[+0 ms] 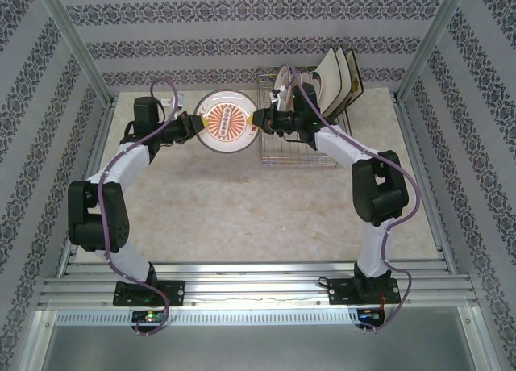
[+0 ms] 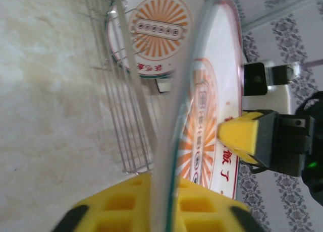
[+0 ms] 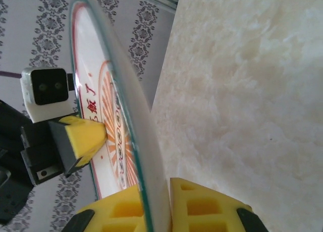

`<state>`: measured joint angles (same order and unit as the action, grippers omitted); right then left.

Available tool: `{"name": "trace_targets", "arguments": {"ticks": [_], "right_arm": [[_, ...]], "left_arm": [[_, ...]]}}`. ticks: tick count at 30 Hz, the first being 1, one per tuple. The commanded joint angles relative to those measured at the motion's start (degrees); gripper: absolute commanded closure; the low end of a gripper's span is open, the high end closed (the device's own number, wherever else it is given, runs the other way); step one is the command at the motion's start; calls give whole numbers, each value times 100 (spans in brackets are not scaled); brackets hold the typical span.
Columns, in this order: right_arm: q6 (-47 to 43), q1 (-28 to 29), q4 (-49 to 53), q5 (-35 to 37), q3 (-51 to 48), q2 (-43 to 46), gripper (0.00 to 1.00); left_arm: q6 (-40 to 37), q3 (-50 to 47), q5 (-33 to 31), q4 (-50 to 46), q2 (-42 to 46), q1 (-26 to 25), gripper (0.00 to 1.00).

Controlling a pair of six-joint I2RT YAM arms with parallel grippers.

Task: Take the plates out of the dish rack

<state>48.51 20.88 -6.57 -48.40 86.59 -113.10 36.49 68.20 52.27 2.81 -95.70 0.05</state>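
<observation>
Handing over safely means releasing one side only when the other is firm: left gripper (image 1: 196,123) pinches the sunburst plate (image 1: 228,121) at 9 o'clock, right gripper (image 1: 260,118) at 3 o'clock, held at 9 o'clock of the dish rack (image 1: 280,151).

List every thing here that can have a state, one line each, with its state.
sunburst plate: out of the rack, gripped at both sides.
left gripper: shut on the plate's left rim.
right gripper: shut on the plate's right rim.
dish rack: partly loaded.
round plate: standing in the rack.
square plates: leaning at the rack's far right end.
</observation>
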Motion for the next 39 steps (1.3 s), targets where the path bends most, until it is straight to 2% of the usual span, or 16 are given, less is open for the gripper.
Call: {"name": "trace_targets", "arguments": {"ticks": [1, 2, 3, 6, 8, 10, 11, 18, 21, 23, 24, 29, 39], "right_arm": [[-113, 113, 170, 22, 398, -27, 100], [-180, 122, 291, 80, 449, -33, 100], [-249, 126, 391, 116, 500, -32, 91], [-596, 127, 904, 336, 662, 44, 49], [-951, 119, 1475, 543, 840, 135, 27], [-1386, 116, 2104, 870, 986, 272, 7], [-1686, 114, 2638, 1094, 1160, 317, 2], [-2795, -106, 4444, 2872, 1394, 938, 2], [-3374, -270, 5336, 4030, 1523, 1212, 2], [-3765, -392, 6014, 5126, 1646, 1361, 2], [-3850, -505, 6143, 5351, 1587, 1458, 2], [-4097, -1221, 6514, 5310, 1243, 1796, 2], [-4417, -1713, 6887, 5599, 1200, 1644, 2]], "left_arm": [[-139, 103, 238, 163, 0, -32, 100], [-111, 71, 218, 175, 27, -28, 100], [-92, 38, 207, 183, 41, -30, 100], [-14, -85, 82, 206, 126, -16, 100], [88, -189, -56, 257, 223, -16, 100], [212, -316, -235, 361, 358, 2, 100], [280, -370, -300, 424, 400, 25, 100], [460, -656, -579, 616, 673, 245, 100], [482, -801, -717, 669, 811, 403, 100], [495, -874, -778, 686, 885, 558, 100], [497, -911, -821, 677, 916, 619, 100], [515, -1091, -1072, 724, 1009, 995, 100], [954, -1540, -1717, 1302, 930, 1584, 100]]}}
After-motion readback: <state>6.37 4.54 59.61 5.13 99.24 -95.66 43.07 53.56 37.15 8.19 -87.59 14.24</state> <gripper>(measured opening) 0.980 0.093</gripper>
